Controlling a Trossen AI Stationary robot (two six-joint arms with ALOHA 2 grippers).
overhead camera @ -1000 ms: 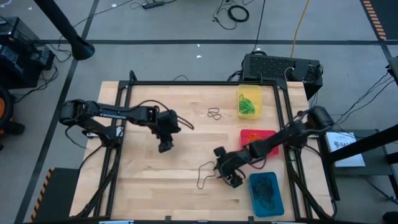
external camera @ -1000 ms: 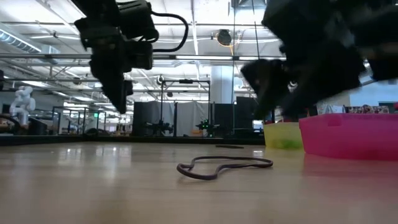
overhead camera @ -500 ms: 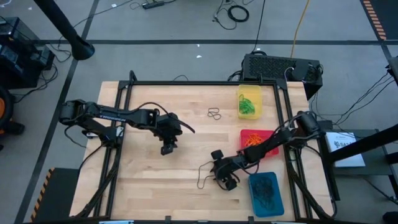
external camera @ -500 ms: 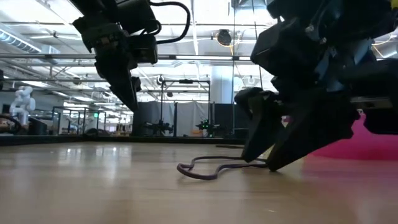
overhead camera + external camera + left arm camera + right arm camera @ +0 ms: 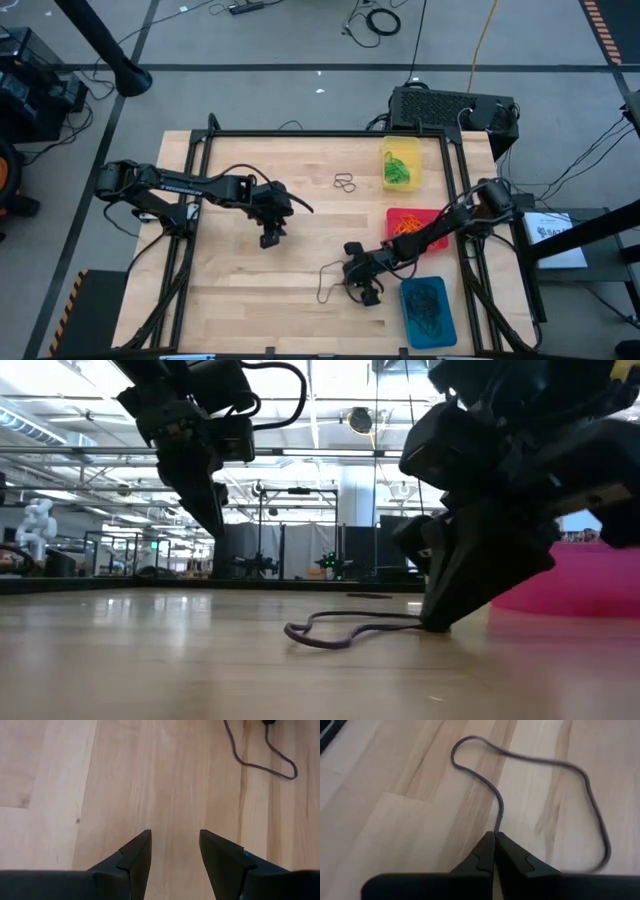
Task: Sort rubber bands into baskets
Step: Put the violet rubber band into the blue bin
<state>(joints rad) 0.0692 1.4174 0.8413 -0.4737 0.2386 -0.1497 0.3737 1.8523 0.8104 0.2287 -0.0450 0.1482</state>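
Pinching is what's new: from above, the right gripper (image 5: 362, 290) has dropped from its raised spot a sec ago to the wooden table (image 5: 250, 300), w/ its fingers brought together at one end of the thin dark brown-purple rubber band loop (image 5: 328, 280), which lies on the table just beside the blue rectangular plastic basket (image 5: 428, 311). That basket already holds dark bands; the red basket (image 5: 410, 225) has orange ones, the yellow basket (image 5: 400, 163) green ones. A second small dark band (image 5: 345, 183) lies beside the yellow basket. The left gripper (image 5: 268, 238) hangs over mid-table, fingers spread, holding nothing.

Low view: right gripper's tips (image 5: 437, 622) touch the wood at the loop's end; loop (image 5: 340, 630) still flat, not lifted.

Left wrist: fingers (image 5: 135, 855) apart over bare wood, loop (image 5: 260, 755) farther off.

Right wrist: fingers (image 5: 485, 857) shut tight, the strand (image 5: 497, 805) running into the seam. It's prob. caught, though the pinch point itself is hidden.

Meaning: grasp looks made; lift and carry to the blue basket likely next.
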